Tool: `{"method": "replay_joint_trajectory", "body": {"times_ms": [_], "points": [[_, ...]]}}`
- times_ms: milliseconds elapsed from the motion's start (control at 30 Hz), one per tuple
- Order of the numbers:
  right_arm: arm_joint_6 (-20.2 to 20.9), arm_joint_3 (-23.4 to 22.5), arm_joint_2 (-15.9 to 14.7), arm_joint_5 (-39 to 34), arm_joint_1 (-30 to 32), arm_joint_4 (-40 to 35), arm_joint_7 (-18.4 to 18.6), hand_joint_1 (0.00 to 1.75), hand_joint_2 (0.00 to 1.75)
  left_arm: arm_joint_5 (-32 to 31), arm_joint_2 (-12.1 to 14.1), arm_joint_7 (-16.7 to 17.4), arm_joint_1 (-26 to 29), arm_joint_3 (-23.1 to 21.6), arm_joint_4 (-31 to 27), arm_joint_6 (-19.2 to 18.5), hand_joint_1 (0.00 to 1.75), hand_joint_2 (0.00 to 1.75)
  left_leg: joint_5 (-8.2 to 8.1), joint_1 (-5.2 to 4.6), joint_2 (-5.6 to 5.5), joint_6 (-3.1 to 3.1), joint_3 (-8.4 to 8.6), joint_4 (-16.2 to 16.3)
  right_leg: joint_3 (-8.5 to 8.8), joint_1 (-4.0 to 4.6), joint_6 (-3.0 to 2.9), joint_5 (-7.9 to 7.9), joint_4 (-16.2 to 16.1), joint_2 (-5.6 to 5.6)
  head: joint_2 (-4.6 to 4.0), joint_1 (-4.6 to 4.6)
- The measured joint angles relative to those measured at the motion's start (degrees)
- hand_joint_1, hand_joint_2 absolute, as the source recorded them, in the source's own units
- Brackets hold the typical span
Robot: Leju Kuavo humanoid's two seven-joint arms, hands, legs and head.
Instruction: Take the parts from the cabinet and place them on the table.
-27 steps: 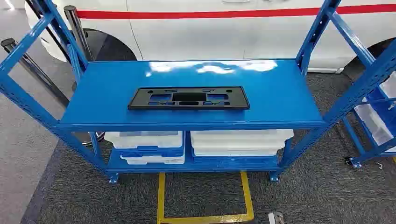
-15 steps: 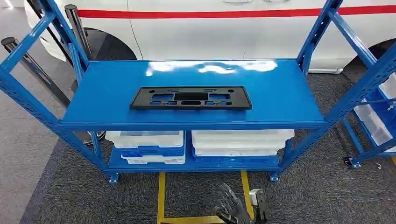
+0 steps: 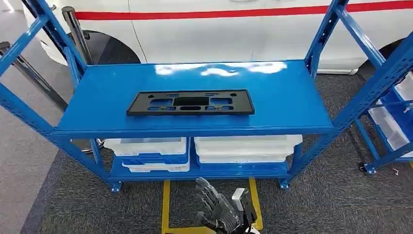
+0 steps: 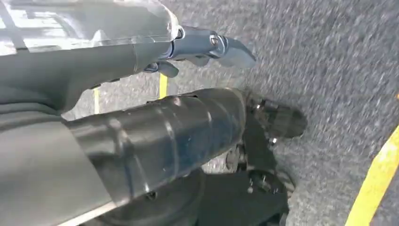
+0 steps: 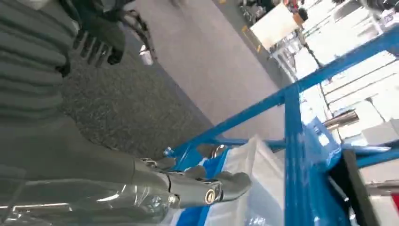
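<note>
Below the blue cabinet (image 3: 311,127), the right robot hand (image 3: 220,210) (fingers spread, holding nothing) has risen toward the untouched black part (image 3: 191,103); reaching has begun.

We see the part (image 3: 191,103), a flat black plastic panel, long and rectangular, with several rectangular cut-outs along its length, lying flat on the top shelf of the blue cabinet (image 3: 292,97). It sits lengthwise across the shelf, roughly in the middle and a little nearer the front edge than the back, its long sides running nearly parallel to that edge. From the right wrist view we catch a dark edge (image 5: 350,181) resting on the blue shelf, which looks to us like the same panel.
</note>
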Motion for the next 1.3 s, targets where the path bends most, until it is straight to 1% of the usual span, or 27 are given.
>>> {"method": "replay_joint_trajectory", "body": {"times_ms": [33,67,133,167,200,233,267,333,367,433,500,533,567,633,667,700,733,767,833,867,967,1033,1100,1167,1200,1233,1300], "points": [[0.0,0.9,-0.2,-0.3,0.1,-1.3,0.1,0.00,0.00,-0.1,-0.1,0.0,0.0,0.3,0.1,0.2,0.00,0.00,-1.00,0.02,-0.23,0.00,-0.37,1.3,0.06,0.00,-0.34,-0.02,0.0,0.00,0.00,0.02],[0.0,1.7,-0.4,-0.3,0.1,-2.4,0.2,0.00,0.00,-0.2,-0.2,0.0,-0.1,0.6,0.1,0.3,0.00,0.00,-3.20,0.02,-0.37,0.06,-1.97,4.7,0.01,0.11,-0.66,-0.07,0.0,-0.02,0.00,-0.02],[0.0,3.1,-0.7,0.0,0.1,-4.1,0.0,0.00,0.00,-0.4,-0.2,0.0,-0.1,0.9,0.2,0.3,0.00,0.00,-7.87,-0.18,-0.71,0.09,-7.04,14.9,0.01,0.47,-0.96,-0.20,0.0,-0.03,0.00,0.00],[0.0,3.6,-1.1,0.5,0.2,-4.9,-0.5,0.00,0.00,-0.6,-0.2,0.0,0.0,1.0,0.2,0.3,0.00,0.00,-8.70,-0.26,-0.73,0.21,-9.11,18.7,0.04,0.68,-1.04,-0.25,0.0,-0.01,0.00,-0.02],[0.4,4.2,-1.4,0.7,0.2,-5.7,-0.9,0.00,0.00,-0.6,-0.3,0.1,0.0,1.0,0.3,0.4,0.00,0.00,-8.00,-0.32,-0.74,0.40,-9.87,19.6,0.15,0.83,-1.11,-0.30,0.0,0.05,0.00,0.00],[1.0,4.7,-1.8,0.7,0.2,-6.6,-1.3,0.00,0.00,-0.8,-0.3,0.1,0.0,1.1,0.3,0.4,0.00,0.00,-5.89,-0.42,-0.77,0.72,-9.31,17.5,0.32,0.96,-1.19,-0.35,0.0,0.19,0.00,0.00],[1.7,5.2,-2.0,0.6,0.1,-7.3,-1.7,0.00,0.00,-0.8,-0.4,0.2,0.0,1.1,0.4,0.4,0.00,0.00,-3.06,-0.50,-0.78,1.10,-7.69,13.4,0.57,1.08,-1.21,-0.41,0.0,0.33,0.00,0.00],[2.8,6.2,-2.3,0.1,0.0,-8.9,-2.4,0.00,0.00,-1.2,-0.4,0.3,-0.1,1.2,0.4,0.4,0.00,0.00,2.07,-0.86,-0.98,2.19,-3.53,3.1,0.96,1.14,-1.07,-0.65,0.0,0.46,0.00,0.02],[3.1,6.5,-2.5,0.0,-0.1,-9.4,-2.6,0.00,0.00,-1.3,-0.4,0.4,-0.2,1.3,0.4,0.5,0.00,0.00,1.41,-1.17,-1.01,2.18,-3.17,2.0,0.82,1.66,-0.76,-0.75,0.3,0.51,0.00,0.00],[3.7,7.1,-2.9,-0.2,-0.1,-10.2,-2.6,0.00,0.00,-1.4,-0.6,0.4,-0.4,1.3,0.5,0.5,0.00,0.00,1.56,-1.36,-1.07,2.11,-3.25,2.0,0.63,1.28,-0.10,-0.54,0.1,0.59,0.00,0.02],[4.5,7.5,-3.2,-0.6,-0.2,-10.9,-2.7,0.00,0.00,-1.4,-0.7,0.4,-0.3,1.3,0.5,0.6,0.00,0.00,2.02,-1.08,-1.04,2.76,-3.11,1.3,0.87,1.48,0.64,-0.37,-0.2,0.62,0.00,0.02],[4.9,7.7,-3.5,-0.8,-0.2,-11.2,-2.8,0.00,0.00,-1.6,-0.9,0.4,-0.3,1.4,0.6,0.6,0.00,0.00,2.40,-0.89,-0.82,3.11,-2.84,0.9,0.73,1.22,0.89,-1.10,0.7,0.53,0.00,0.02],[5.2,8.1,-3.8,-0.9,-0.4,-11.7,-2.9,0.00,0.00,-1.8,-0.9,0.4,-0.4,1.4,0.6,0.6,0.00,0.00,2.54,-0.89,-0.79,3.59,-2.84,0.6,-0.37,1.22,1.08,-2.79,2.7,0.30,0.00,0.17],[5.6,8.5,-4.3,-1.0,-0.7,-12.0,-3.1,0.00,0.00,-1.9,-0.9,0.4,-0.5,1.5,0.6,0.7,0.00,0.00,2.58,-1.03,-0.73,3.67,-3.04,0.7,-4.43,1.05,1.43,-7.30,11.4,0.27,0.00,0.11],[5.7,8.8,-4.6,-1.1,-0.7,-12.1,-3.1,0.00,0.00,-1.9,-0.9,0.5,-0.5,1.5,0.6,1.0,0.00,0.00,2.58,-1.09,-0.70,3.67,-3.10,0.7,-6.45,1.02,1.59,-8.71,15.6,0.26,0.00,0.13],[5.8,9.1,-4.9,-1.2,-0.8,-12.3,-3.2,0.00,0.00,-2.0,-0.9,0.6,-0.5,1.6,0.6,1.3,0.00,0.00,2.58,-1.10,-0.70,3.67,-3.10,0.7,-7.27,1.02,1.64,-8.69,17.3,0.25,0.00,0.11],[5.9,9.4,-5.2,-1.3,-0.8,-12.4,-3.2,0.00,0.00,-2.1,-0.9,0.7,-0.5,1.6,0.6,1.4,0.00,0.00,2.57,-1.10,-0.71,3.67,-3.04,0.8,-6.68,1.02,1.62,-7.21,16.1,0.22,0.00,0.15],[5.9,9.6,-5.3,-1.3,-0.9,-12.6,-3.2,0.00,0.00,-2.1,-1.0,0.9,-0.5,1.7,0.7,1.4,0.00,0.00,2.51,-1.10,-0.73,3.65,-2.99,0.8,-5.02,1.02,1.49,-4.91,12.6,0.18,0.00,0.11],[6.0,10.0,-5.4,-1.3,-1.3,-13.1,-3.2,0.00,0.00,-2.3,-1.1,1.0,-0.6,1.7,0.7,1.4,0.00,0.00,2.31,-1.10,-0.80,3.37,-2.80,1.0,0.27,1.10,0.89,0.06,2.1,-0.03,0.00,0.13],[6.0,10.2,-5.6,-1.4,-1.6,-13.2,-3.2,0.00,0.00,-2.3,-1.1,1.2,-0.6,1.7,0.7,1.4,0.00,0.00,2.13,-1.38,-0.79,3.09,-2.96,1.3,1.34,1.41,0.48,-0.74,-0.3,-0.29,0.00,0.11],[6.2,10.7,-5.8,-1.4,-1.8,-13.4,-3.3,0.00,0.00,-2.3,-1.2,1.6,-0.8,1.9,0.7,1.5,0.00,0.00,2.25,-1.43,-0.73,2.26,-3.04,1.0,0.95,1.76,0.03,-0.46,-0.5,-0.01,0.00,0.11],[6.3,10.9,-5.9,-1.5,-1.8,-13.7,-3.3,0.00,0.00,-2.3,-1.2,1.6,-0.9,2.0,0.7,1.6,0.00,0.00,1.68,-1.34,-0.83,1.68,-3.13,1.4,1.37,0.93,-0.79,0.09,-1.4,-0.08,0.00,0.11],[6.5,11.1,-5.9,-1.6,-2.1,-13.9,-3.3,0.00,0.00,-2.3,-1.2,1.6,-0.9,2.1,0.7,1.6,0.00,0.00,-2.09,-1.36,-0.93,1.26,-5.59,7.2,1.41,0.90,-1.30,0.11,-1.6,-0.20,0.00,-0.11],[6.6,11.3,-6.0,-1.8,-2.1,-13.9,-3.3,0.00,0.00,-2.3,-1.3,1.6,-0.9,2.1,0.7,1.6,0.00,0.00,-6.10,-1.22,-0.93,0.86,-9.95,16.4,1.32,0.94,-1.36,0.07,-1.5,-0.23,0.00,-0.07],[6.6,11.4,-6.1,-1.8,-2.1,-13.9,-3.3,0.00,0.00,-2.3,-1.3,1.6,-0.8,2.1,0.8,1.6,0.00,0.00,-6.48,-1.20,-0.92,0.73,-11.37,19.1,1.27,0.94,-1.35,0.07,-1.4,-0.22,0.00,-0.11],[6.6,11.5,-6.1,-1.8,-2.1,-13.9,-3.3,0.00,0.00,-2.3,-1.3,1.6,-0.8,2.1,0.8,1.6,0.00,0.00,-5.21,-1.10,-0.91,0.64,-11.20,18.4,1.29,0.92,-1.34,0.03,-1.3,-0.16,0.00,-0.09],[6.7,11.6,-6.2,-1.9,-2.1,-13.9,-3.3,0.00,0.00,-2.3,-1.3,1.9,-0.9,2.2,0.8,1.7,0.00,0.00,-0.02,-0.91,-0.90,0.68,-7.35,10.1,1.39,0.80,-1.08,-0.17,-1.0,0.06,0.00,-0.09]]}}
